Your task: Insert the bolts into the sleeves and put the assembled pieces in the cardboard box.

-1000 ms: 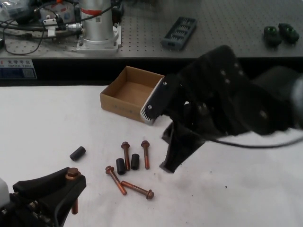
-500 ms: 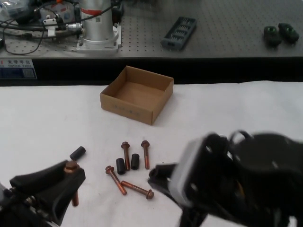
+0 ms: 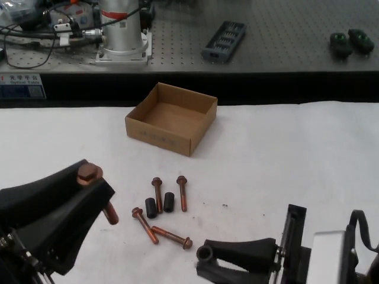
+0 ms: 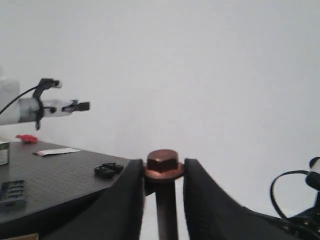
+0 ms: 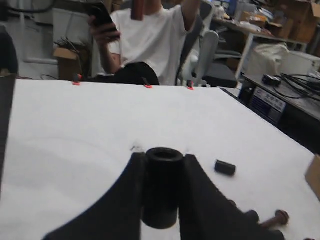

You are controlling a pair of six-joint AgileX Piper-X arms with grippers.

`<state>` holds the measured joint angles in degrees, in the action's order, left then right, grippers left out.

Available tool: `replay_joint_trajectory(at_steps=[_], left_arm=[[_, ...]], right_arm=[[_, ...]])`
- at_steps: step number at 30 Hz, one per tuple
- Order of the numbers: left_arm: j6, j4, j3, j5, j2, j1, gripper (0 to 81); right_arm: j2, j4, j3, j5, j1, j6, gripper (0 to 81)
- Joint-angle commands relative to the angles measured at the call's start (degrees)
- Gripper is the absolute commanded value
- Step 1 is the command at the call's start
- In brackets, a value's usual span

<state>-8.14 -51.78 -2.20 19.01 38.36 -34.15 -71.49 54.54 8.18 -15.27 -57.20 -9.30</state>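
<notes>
In front of the cardboard box (image 3: 172, 121), on its side nearer to the arms, four loose bolts (image 3: 182, 193) and two short black sleeves (image 3: 150, 207) lie close together on the white cloth (image 3: 284, 160). The two sleeves lie side by side among the bolts, and the whole group is apart from the box. To the left of the box, and much nearer to the arms than it, the left gripper (image 4: 164, 175) is closed on a copper-coloured bolt (image 4: 162, 162). Its two black fingers press just under the six-sided head; the head stands above the fingertips and the shank hangs down between them, a little tilted in the high view. To the right of the box, also well nearer to the arms, the right gripper (image 5: 163, 160) is closed on a thick black sleeve (image 5: 161, 197). This one stands upright between the fingers, with its open end showing above them. The two held pieces are well apart from each other, and the loose group lies between them, closer to the box. In the right wrist view a lone sleeve (image 5: 225, 167) lies on its side on the cloth, away from the group. The box itself stands on the cloth with its top open.
</notes>
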Motion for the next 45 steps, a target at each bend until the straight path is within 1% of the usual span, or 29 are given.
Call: replay_joint_trajectory(at_steps=[1, 3, 6, 8, 14, 20, 23, 33, 45], left_arm=[[-0.96, -3.15, -0.28, 2.88, 1.22, 0.13, 0.6], [-0.96, -3.93, -0.28, 4.71, 2.77, 0.13, 0.6], [-0.96, -5.93, -0.28, 7.36, 5.11, 0.13, 0.6], [-0.96, -8.27, -0.28, 7.71, 6.89, 0.13, 0.6], [-0.96, -9.91, -0.28, 11.62, 11.88, 0.13, 0.6], [-0.96, -10.18, -0.28, 11.9, 17.0, 0.13, 0.6], [-1.72, -12.94, -0.28, 13.3, 19.18, 0.13, 0.6], [-7.48, -21.67, -0.28, 13.36, 23.16, 0.13, 0.6], [-10.0, -23.29, -0.28, 13.36, 24.52, 0.13, 0.6]], right_arm=[[-0.44, 2.94, 0.56, -4.67, -0.14, 1.18, 6.0], [-1.67, 2.94, 0.92, -5.53, -0.14, 1.18, 6.0], [-4.43, 3.33, 2.11, -9.49, -0.14, 1.18, 6.0], [-6.91, 3.36, 3.31, -11.42, -0.14, 1.18, 6.0], [-13.5, 6.12, 5.71, -11.44, -0.14, 1.18, 6.0], [-16.91, 13.15, 6.15, -11.78, -0.14, 3.32, 6.0], [-16.9, 14.25, 6.15, -11.95, -0.14, 4.37, 6.0], [-16.9, 14.46, 6.15, -12.39, -0.14, 5.69, 6.0], [-16.9, 16.91, 6.15, -12.39, -0.14, 7.1, 6.0]])
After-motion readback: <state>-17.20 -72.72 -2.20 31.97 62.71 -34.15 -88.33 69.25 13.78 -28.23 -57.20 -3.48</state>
